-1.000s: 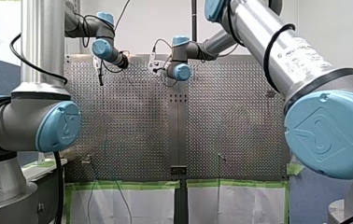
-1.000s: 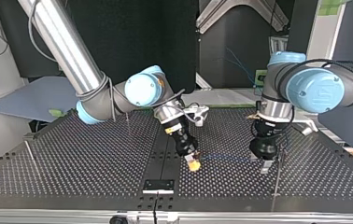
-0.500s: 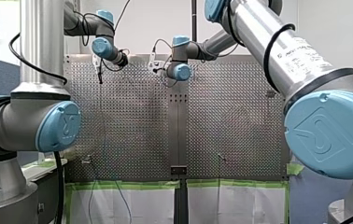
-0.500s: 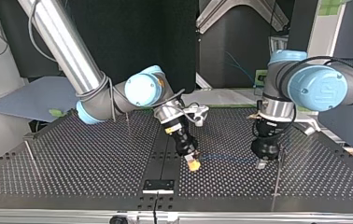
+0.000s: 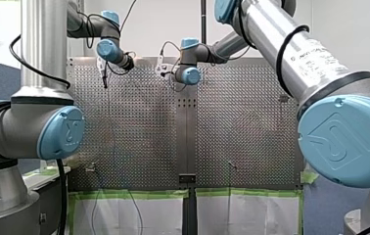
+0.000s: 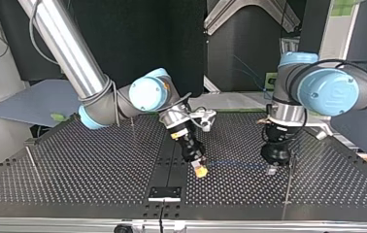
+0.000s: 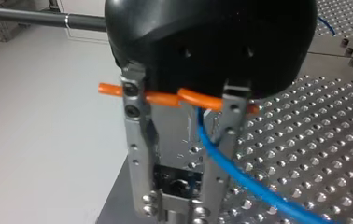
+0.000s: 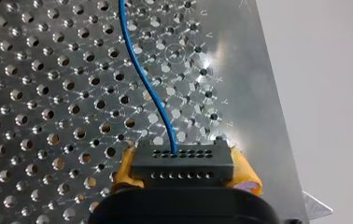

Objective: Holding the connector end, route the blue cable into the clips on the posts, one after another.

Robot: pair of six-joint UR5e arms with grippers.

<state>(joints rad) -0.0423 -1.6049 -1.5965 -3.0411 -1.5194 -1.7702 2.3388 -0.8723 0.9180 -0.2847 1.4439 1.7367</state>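
Note:
In the right wrist view my right gripper (image 8: 184,175) is shut on the black connector (image 8: 183,163), which sits between its yellow pads (image 8: 247,179). The blue cable (image 8: 151,93) leaves the connector across the perforated plate. In the top view the right gripper (image 6: 200,170) hovers low near the table's middle, and the cable (image 6: 235,164) runs level to my left gripper (image 6: 272,170) beside a thin post (image 6: 288,187). In the left wrist view the metal fingers (image 7: 137,154) are still apart, and the cable (image 7: 240,179) passes between them and out past one finger.
Two more thin posts (image 6: 30,158) (image 6: 132,127) stand at the top view's left. A black bracket (image 6: 164,192) sits on the centre strip near the table's edge. An orange wire (image 7: 165,99) crosses the base of the left gripper's fingers. Slack cable (image 5: 135,213) hangs over the table's near edge.
In the top view my left gripper's two fingers look much as they did a second ago, at the cable beside the post. My right gripper has barely moved.

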